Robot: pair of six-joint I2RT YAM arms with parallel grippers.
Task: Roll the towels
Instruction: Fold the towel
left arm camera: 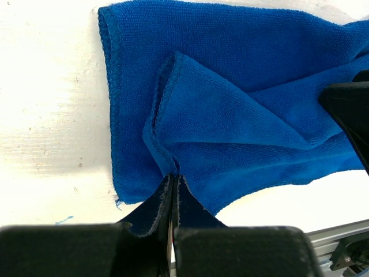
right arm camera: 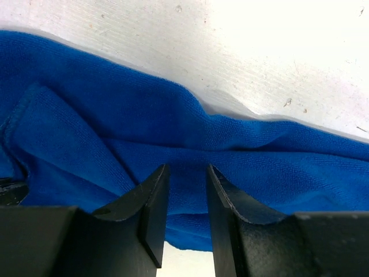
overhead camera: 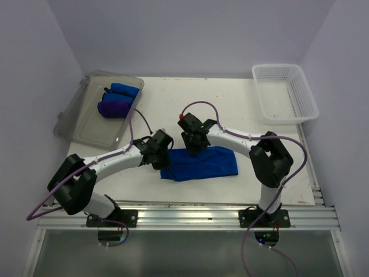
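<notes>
My left gripper is clenched on the blue towel — the two fingers meet with a fold of cloth pinched between their tips. From that pinch a corner flap is lifted and folded over the rest of the towel, its stitched hem running up and away from the fingers in the left wrist view. The towel lies spread on the white table, in front of my two bases, long side running left to right, with its left end under my left gripper.

My right gripper is low over the same towel near its middle, the jaws parted by a narrow gap; the cloth runs smooth behind the gap and I see none caught between them. From above, this gripper sits at the towel's far edge, just beside the left one.

Well apart, at the far left, a clear grey tray holds two rolled blue towels and a rolled purple towel, touching each other. A white mesh basket stands at the far right corner.
</notes>
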